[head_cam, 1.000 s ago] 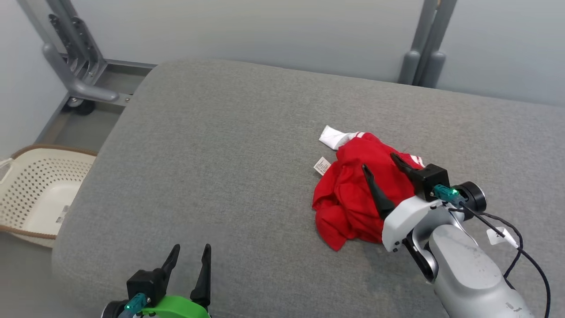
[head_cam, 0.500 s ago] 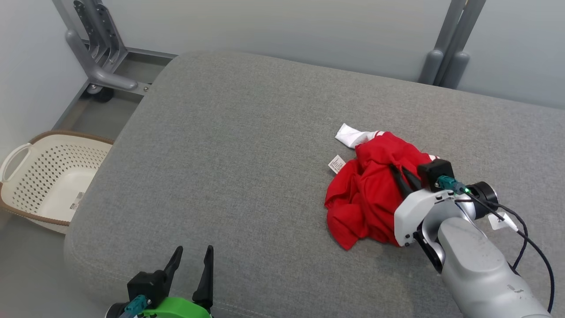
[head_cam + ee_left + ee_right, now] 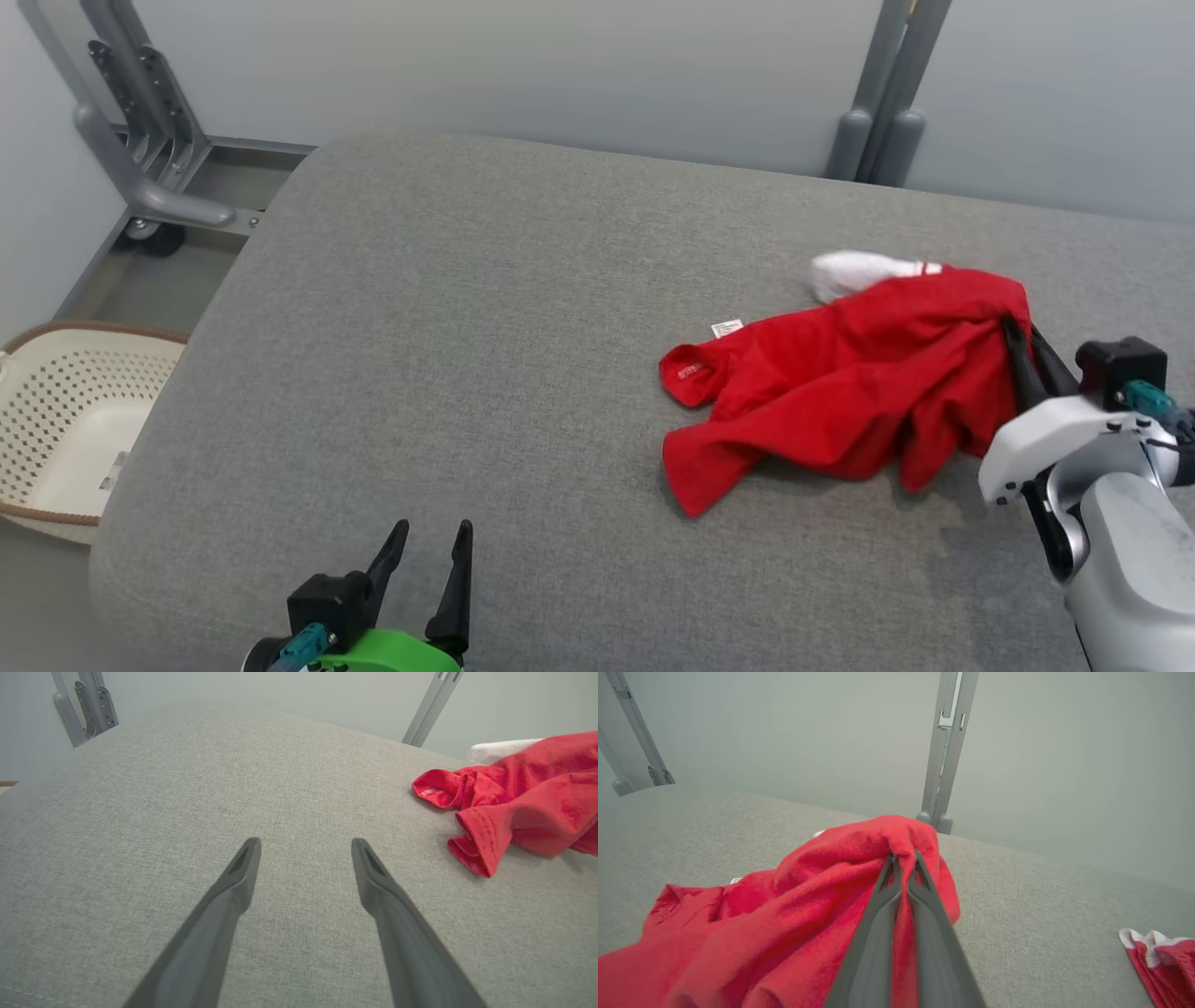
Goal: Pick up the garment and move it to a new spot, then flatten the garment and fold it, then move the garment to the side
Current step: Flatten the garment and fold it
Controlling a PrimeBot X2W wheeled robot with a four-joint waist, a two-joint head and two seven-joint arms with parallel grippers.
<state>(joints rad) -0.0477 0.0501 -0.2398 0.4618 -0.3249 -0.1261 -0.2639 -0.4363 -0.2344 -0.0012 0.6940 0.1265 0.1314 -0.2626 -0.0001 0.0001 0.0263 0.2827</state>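
I have the right gripper [image 3: 1018, 329] pressed together on a fold of the red shirt [image 3: 840, 383]. In the right wrist view the two fingers meet with the cloth bunched between their tips, so the fabric peaks there and drapes down onto the grey cushion [image 3: 467, 327]. The shirt lies on the cushion's right half, its pinched end raised toward the cushion's right side and its loose end trailing flat toward the cushion's middle. A white part [image 3: 854, 271] of it rests on the cushion on the far side of the red cloth, with a small white label [image 3: 726, 328] on the side toward the cushion's middle. My left gripper [image 3: 432, 530] hovers over the cushion's near edge, fingers spread and empty, well apart from the shirt. A cream perforated basket [image 3: 56, 411] stands off the cushion's left end.
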